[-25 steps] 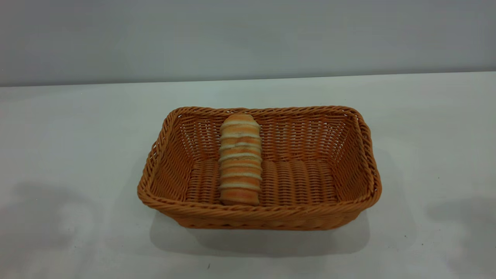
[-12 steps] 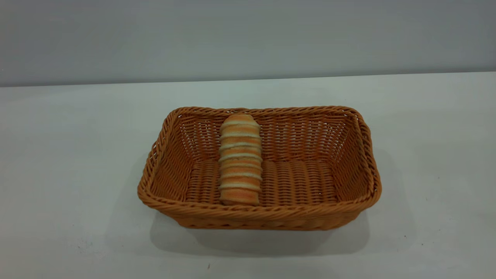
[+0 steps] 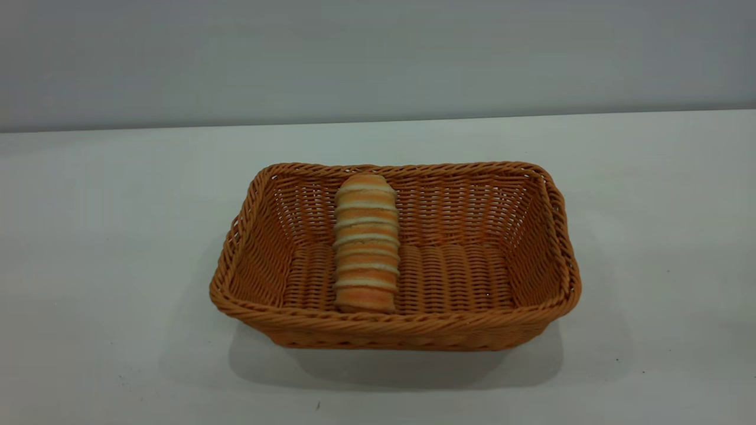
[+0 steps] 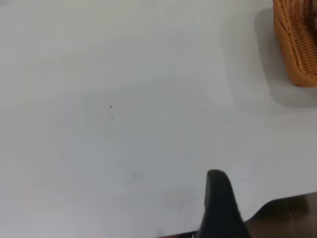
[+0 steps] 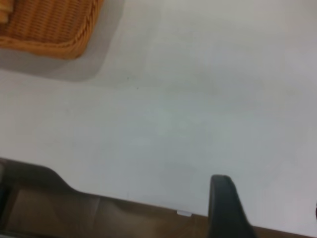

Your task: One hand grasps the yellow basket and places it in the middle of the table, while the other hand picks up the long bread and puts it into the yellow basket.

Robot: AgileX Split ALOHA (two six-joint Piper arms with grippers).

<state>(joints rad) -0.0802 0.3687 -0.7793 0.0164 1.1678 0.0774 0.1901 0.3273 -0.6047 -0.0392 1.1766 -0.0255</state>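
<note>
Yellow basket (image 3: 394,330) and long bread (image 3: 366,242) both sit free of either hand. One dark finger (image 4: 221,206) of the left hand shows in its wrist view, high over the near table edge, with the basket's corner (image 4: 297,44) well apart from it. The right hand shows the same: a single dark finger (image 5: 225,208) above the table edge, the basket's corner (image 5: 54,29) far off. Neither holds anything; with only one finger of each in sight, I cannot tell how wide they stand.

Away from both hands, the basket rests around the middle of the table (image 3: 106,236), and the bread lies inside it, left of centre, its far end propped up the back wall.

By my judgement the task looks finished; doing the remaining step well means drawing both arms back without brushing the rim.

The basket is rectangular woven wicker, orange-tan, with flared sides and a braided rim. The bread is a small oblong loaf, ribbed crosswise in orange-brown and cream. The table is plain, flat and white, with tiny dark specks.
</note>
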